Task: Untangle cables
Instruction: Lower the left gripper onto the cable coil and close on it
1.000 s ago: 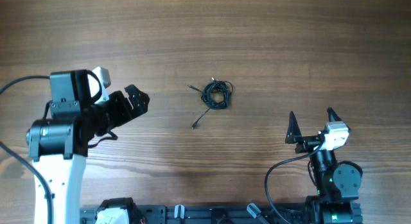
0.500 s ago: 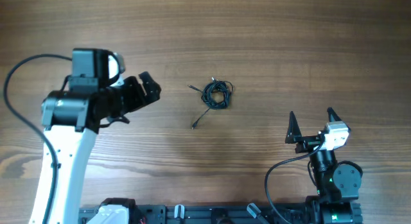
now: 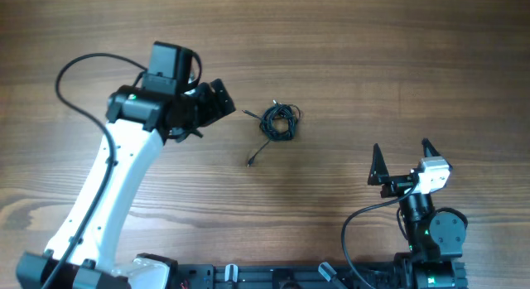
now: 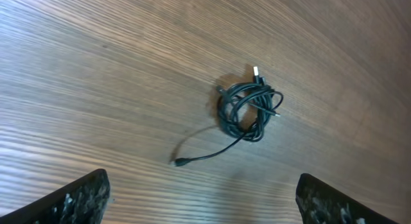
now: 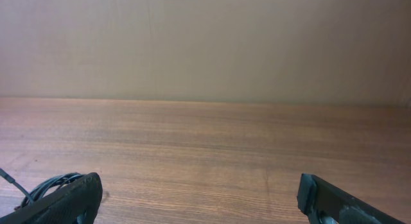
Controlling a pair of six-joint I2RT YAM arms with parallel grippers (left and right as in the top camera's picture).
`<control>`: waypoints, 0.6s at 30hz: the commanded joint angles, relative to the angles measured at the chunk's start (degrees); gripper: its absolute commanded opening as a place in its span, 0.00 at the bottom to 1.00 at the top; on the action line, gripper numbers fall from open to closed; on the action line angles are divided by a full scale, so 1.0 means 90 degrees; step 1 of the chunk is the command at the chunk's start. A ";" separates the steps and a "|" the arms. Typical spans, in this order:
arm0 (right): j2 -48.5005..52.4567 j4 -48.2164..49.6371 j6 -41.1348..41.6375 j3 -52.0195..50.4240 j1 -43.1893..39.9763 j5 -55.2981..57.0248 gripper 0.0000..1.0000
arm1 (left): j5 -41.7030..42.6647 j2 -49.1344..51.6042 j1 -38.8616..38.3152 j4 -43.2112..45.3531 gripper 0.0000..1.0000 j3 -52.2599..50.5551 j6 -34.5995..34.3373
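Observation:
The cables point(image 3: 279, 122) lie as a small dark knot of thin black wire near the middle of the wooden table. One strand trails down-left to a tiny plug point(image 3: 251, 162). My left gripper point(image 3: 224, 103) hovers just left of the knot, open and holding nothing. In the left wrist view the cables point(image 4: 247, 108) sit ahead of the wide-apart fingers point(image 4: 72, 199), with the loose plug end point(image 4: 177, 162) nearest, and my left gripper point(image 4: 202, 199) has only bare wood between its jaws. My right gripper point(image 3: 402, 159) stands open at the lower right, far from the knot.
The left arm's white link point(image 3: 108, 198) runs diagonally over the lower-left table, with its thick black cord point(image 3: 70, 69) looping above. The right arm's base point(image 3: 431, 231) stands at the front edge. In the right wrist view a wall point(image 5: 205, 44) rises beyond the table's far edge.
My left arm has swung up and to the right, bringing its open gripper close to the left side of the cable knot. The cables and the right arm have not moved.

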 commanded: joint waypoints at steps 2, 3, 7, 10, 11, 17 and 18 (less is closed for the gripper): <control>-0.0075 0.0015 -0.0087 -0.0005 0.0024 -0.0024 1.00 | -0.0102 0.0685 -0.0685 0.0554 0.92 0.0124 -0.0362; -0.0075 0.0015 -0.0087 -0.0007 0.0024 -0.0024 1.00 | -0.0124 0.0918 -0.0918 0.0770 0.89 0.0124 -0.0534; -0.0075 0.0015 -0.0090 -0.0007 0.0024 -0.0024 1.00 | -0.0816 0.1904 -0.1678 0.1411 0.89 0.0124 -0.1571; -0.0075 0.0015 -0.0087 -0.0007 0.0024 -0.0022 1.00 | -0.1022 0.2497 -0.1977 0.1761 0.89 0.0124 -0.1659; -0.0075 0.0015 -0.0087 -0.0007 0.0024 -0.0024 1.00 | -0.1090 0.2676 -0.2045 0.1846 0.90 0.0124 -0.1659; -0.0075 0.0015 -0.0090 -0.0007 0.0024 -0.0024 1.00 | -0.1195 0.3480 -0.2164 0.2004 0.67 0.0119 -0.1656; -0.0075 0.0015 -0.0087 -0.0007 0.0024 -0.0024 1.00 | -0.1219 0.3575 -0.2161 0.2001 0.61 0.0119 -0.1656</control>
